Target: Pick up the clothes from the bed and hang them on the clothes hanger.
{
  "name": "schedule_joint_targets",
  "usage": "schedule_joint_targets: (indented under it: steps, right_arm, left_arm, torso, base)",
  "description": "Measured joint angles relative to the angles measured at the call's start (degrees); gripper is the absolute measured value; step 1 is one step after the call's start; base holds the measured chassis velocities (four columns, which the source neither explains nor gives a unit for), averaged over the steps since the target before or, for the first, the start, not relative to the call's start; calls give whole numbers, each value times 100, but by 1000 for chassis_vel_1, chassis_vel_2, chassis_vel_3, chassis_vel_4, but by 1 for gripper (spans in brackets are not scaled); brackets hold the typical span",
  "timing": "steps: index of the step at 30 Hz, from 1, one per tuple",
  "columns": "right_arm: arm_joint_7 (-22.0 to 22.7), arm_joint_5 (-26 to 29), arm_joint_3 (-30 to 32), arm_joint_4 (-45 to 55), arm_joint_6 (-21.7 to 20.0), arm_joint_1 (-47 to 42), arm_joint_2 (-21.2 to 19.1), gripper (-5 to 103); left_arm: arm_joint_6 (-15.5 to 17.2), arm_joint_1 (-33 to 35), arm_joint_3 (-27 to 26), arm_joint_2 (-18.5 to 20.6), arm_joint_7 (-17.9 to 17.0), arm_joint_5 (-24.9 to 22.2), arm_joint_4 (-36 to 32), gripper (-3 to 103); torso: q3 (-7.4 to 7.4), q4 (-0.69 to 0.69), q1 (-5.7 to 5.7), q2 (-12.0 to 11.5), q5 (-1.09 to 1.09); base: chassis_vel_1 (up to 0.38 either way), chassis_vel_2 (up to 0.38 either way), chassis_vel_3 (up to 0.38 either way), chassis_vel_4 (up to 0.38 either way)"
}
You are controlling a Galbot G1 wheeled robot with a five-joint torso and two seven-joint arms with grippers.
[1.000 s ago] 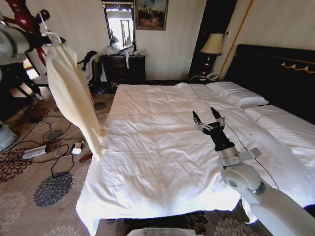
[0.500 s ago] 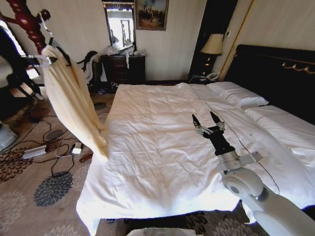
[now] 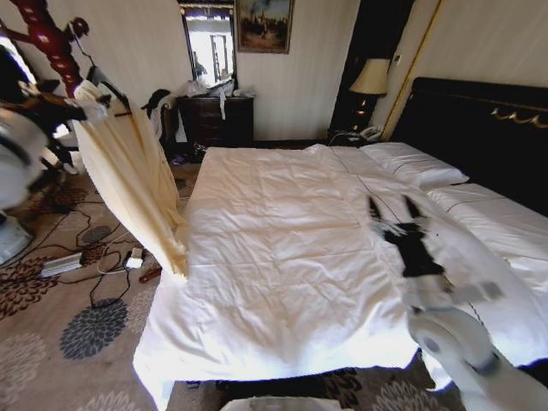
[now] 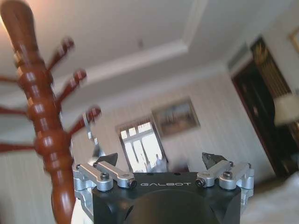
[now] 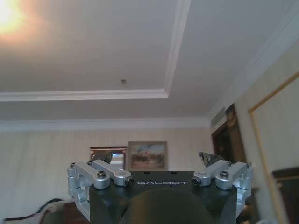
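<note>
The left end effector [image 4: 159,170], fingers apart and empty, sits beside the wooden coat stand [image 4: 44,135]. The clothes [image 3: 133,184] hang there on the clothes hanger [image 3: 107,86], off the bed [image 3: 282,257]. Withdraw slowly, avoiding the hook. The right end effector [image 3: 392,207] hovers spread above the bedding.

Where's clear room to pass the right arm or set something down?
Free: the bed sheet between the hanging clothes and the right gripper. Crowded: the floor left of the bed, strewn with cables, and around the coat stand.

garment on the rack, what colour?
Pale cream-yellow garment; head view shows it best.
</note>
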Motion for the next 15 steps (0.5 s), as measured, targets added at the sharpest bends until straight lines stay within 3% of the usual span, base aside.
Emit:
schedule_joint_targets:
  steps: [1, 4, 6, 8, 11, 12, 14, 15]
  right_arm:
    - [0, 0, 0, 0, 0, 0, 0, 100]
    - [-98, -588, 118, -195, 187, 3, 364, 100]
    - [-226, -1263, 317, -515, 490, 6, 882, 100]
    - [-239, -1364, 343, -555, 532, 2, 978, 100]
    - [92, -1881, 273, -745, 684, -255, 1741, 100]
    - [92, -1881, 273, -745, 684, -255, 1741, 100]
    - [343, -2151, 32, -788, 746, -393, 2012, 100]
    - [361, -2254, -47, -810, 788, -420, 2081, 100]
  left_arm:
    - [0, 0, 0, 0, 0, 0, 0, 100]
    - [-82, 1324, -1377, -582, -104, 175, -401, 100]
    - [-39, 2811, -2383, -1389, -100, 641, -832, 100]
    - [-34, 3021, -2496, -1523, -92, 753, -903, 100]
    - [-107, 4785, -3041, -3017, -29, 2194, -1500, 100]
    - [-107, 4785, -3041, -3017, -29, 2194, -1500, 100]
    - [-234, 5451, -2998, -4012, 42, 2880, -1890, 100]
    - [-255, 5557, -2956, -4207, 51, 3012, -1977, 100]
  torso:
    - [0, 0, 0, 0, 0]
    - [-1, 9, 0, 0, 5]
    - [-1, 8, 0, 0, -8]
    - [-1, 9, 0, 0, -10]
    - [-2, 7, -1, 0, -4]
    - [-2, 7, -1, 0, -4]
    - [-2, 11, -2, 0, -2]
    - [-2, 10, -2, 0, -2]
  base:
    - [0, 0, 0, 0]
    - [0, 0, 0, 0]
    - [0, 0, 0, 0]
    - [0, 0, 0, 0]
    - [0, 0, 0, 0]
    - [0, 0, 0, 0]
    - [0, 0, 0, 0]
    - [0, 0, 0, 0]
